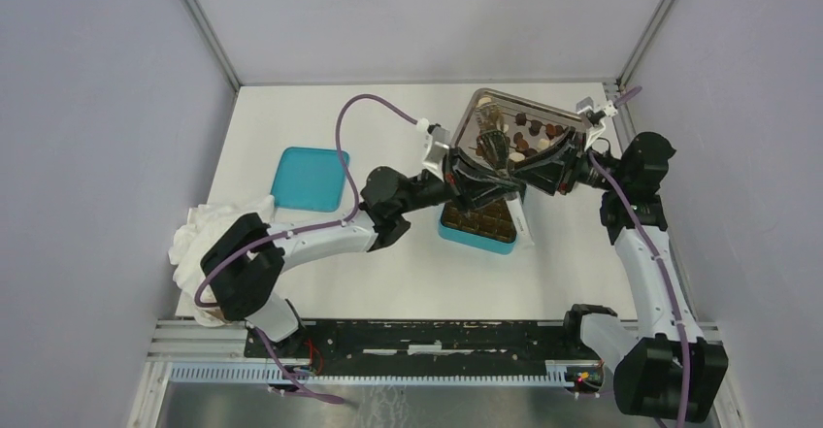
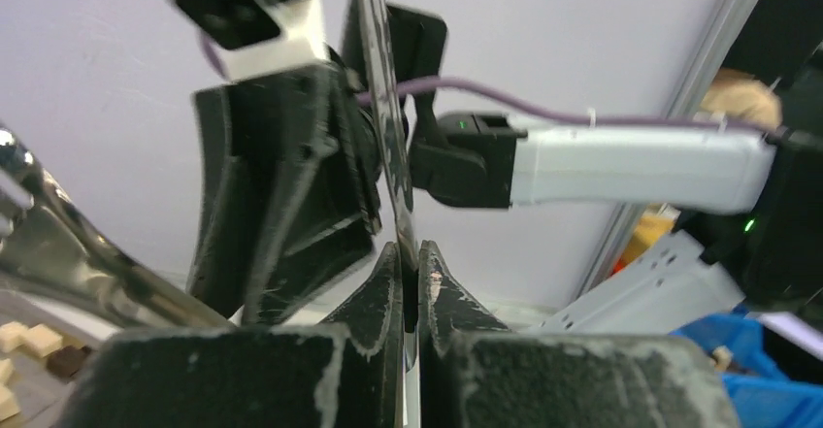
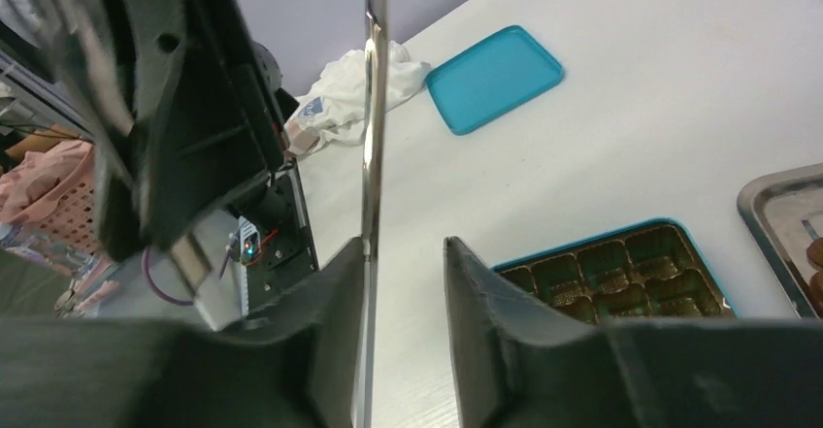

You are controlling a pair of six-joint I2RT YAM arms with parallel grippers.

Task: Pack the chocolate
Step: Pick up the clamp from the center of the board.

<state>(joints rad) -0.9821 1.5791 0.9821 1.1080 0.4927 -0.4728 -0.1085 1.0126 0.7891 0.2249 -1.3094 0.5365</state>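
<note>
The chocolates (image 1: pixel 529 132) lie loose on a metal tray (image 1: pixel 482 98) at the back; a few also show at the bottom left of the left wrist view (image 2: pixel 29 343). The teal box with its brown gridded insert (image 1: pixel 477 226) sits in front of the tray, its cells empty in the right wrist view (image 3: pixel 611 268). My left gripper (image 1: pixel 488 180) (image 2: pixel 409 253) is shut on the thin metal handle of a spatula (image 2: pixel 386 108). My right gripper (image 1: pixel 527 172) (image 3: pixel 406 244) faces it, jaws open, with the spatula (image 3: pixel 373 137) lying along its left finger. Both hover over the box's far edge.
The teal lid (image 1: pixel 309 178) (image 3: pixel 495 79) lies flat at the left. A crumpled white cloth (image 1: pixel 209 234) (image 3: pixel 340 93) sits by the left arm's base. Grey walls enclose the white table (image 1: pixel 408 263) on three sides.
</note>
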